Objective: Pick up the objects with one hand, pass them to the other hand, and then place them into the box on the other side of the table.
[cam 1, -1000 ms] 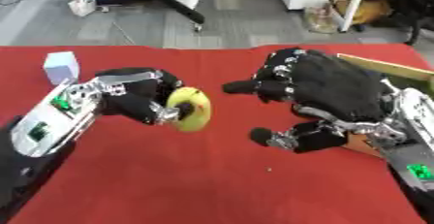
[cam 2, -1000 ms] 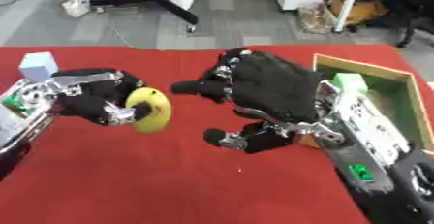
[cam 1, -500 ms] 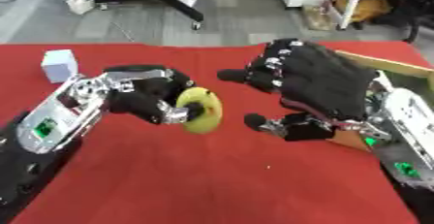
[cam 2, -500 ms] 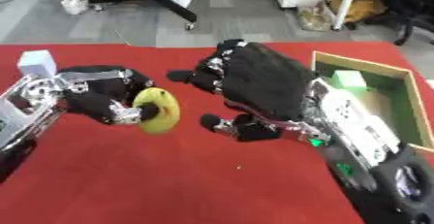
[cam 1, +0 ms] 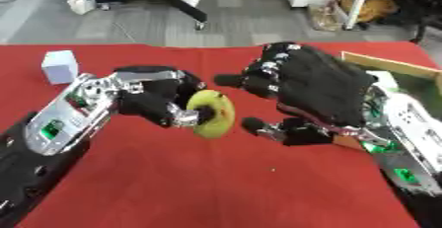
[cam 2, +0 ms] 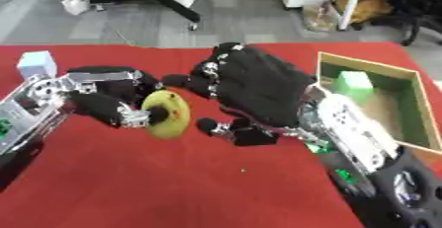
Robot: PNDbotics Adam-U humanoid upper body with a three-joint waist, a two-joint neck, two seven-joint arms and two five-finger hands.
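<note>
left eye view: the left hand (cam 1: 155,101) comes in from the near left over the red table (cam 1: 172,187), its fingers curled round a yellow-green toy fruit that it holds up above the cloth, about mid-table. the right hand (cam 1: 315,91) reaches in from the right, back of the hand toward the camera, fingers spread and only partly bent, thumb below — it holds nothing. its fingertips are just beside the fruit; whether they touch it cannot be told. a small white cube (cam 1: 59,66) sits on the table at the far left, well apart from both hands.

right eye view: the same pair of hands, with more of the right side showing. the wooden box (cam 2: 413,104) stands at the right edge of the table, just right of the right arm, with green inner walls — a pale green block (cam 2: 352,84) lies in its far part. the fruit hangs between the two hands, well left of the box.
</note>
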